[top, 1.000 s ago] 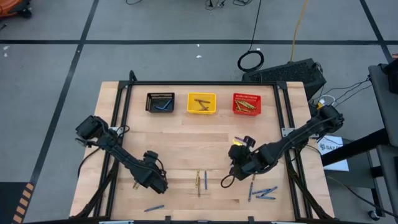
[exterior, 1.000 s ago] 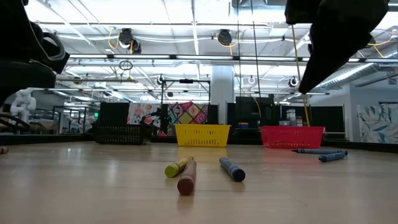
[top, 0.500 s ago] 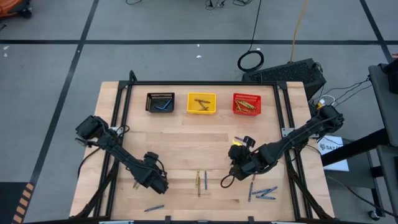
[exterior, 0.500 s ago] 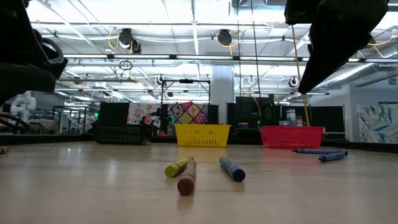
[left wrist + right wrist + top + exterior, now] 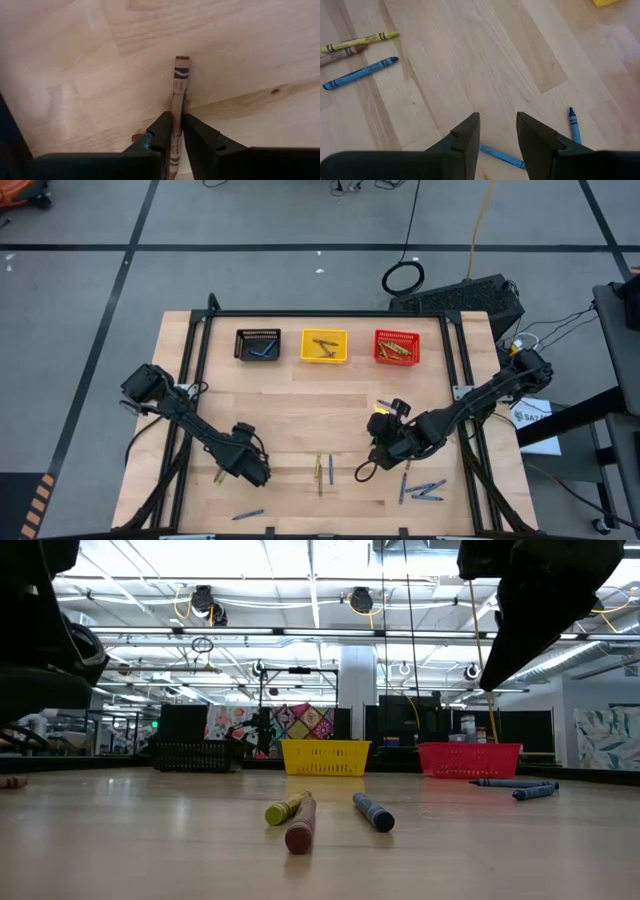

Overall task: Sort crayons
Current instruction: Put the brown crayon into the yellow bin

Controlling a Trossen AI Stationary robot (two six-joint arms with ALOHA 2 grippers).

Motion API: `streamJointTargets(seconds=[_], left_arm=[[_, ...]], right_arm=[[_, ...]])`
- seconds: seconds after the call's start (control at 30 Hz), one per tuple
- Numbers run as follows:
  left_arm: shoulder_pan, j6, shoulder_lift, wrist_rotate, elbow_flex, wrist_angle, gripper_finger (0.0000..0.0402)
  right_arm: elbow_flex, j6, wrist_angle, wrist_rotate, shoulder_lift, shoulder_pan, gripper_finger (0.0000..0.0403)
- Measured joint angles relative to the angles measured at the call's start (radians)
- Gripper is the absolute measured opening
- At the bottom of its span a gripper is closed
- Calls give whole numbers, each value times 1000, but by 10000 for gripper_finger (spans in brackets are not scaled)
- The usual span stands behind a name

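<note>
Crayons lie loose on the wooden table (image 5: 300, 415): the left gripper (image 5: 178, 131) has its fingers still slightly open around a brown crayon (image 5: 177, 92) jutting out ahead of their tips. The right gripper (image 5: 497, 131) stands spread and empty, blue crayons (image 5: 574, 125) just beyond its fingertips.

The high view looks straight down on the whole worktop (image 5: 300, 410). The low view sits at worktop level, facing the three baskets (image 5: 325, 756) at the far edge. Each wrist view looks close down at the wood. High, low and right wrist views share the middle crayons (image 5: 321, 472).
</note>
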Motion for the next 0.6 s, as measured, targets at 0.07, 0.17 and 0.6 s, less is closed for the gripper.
streamJointTargets(seconds=[0.07, 0.17, 0.6], left_arm=[[2, 1, 0, -1, -4, 11, 57], [5, 9, 0, -2, -5, 13, 57], [2, 47, 3, -40, -8, 44, 7]], right_arm=[[0, 0, 0, 0, 0, 0, 116], [0, 0, 0, 0, 0, 0, 116], [0, -29, 0, 2, 0, 0, 116]])
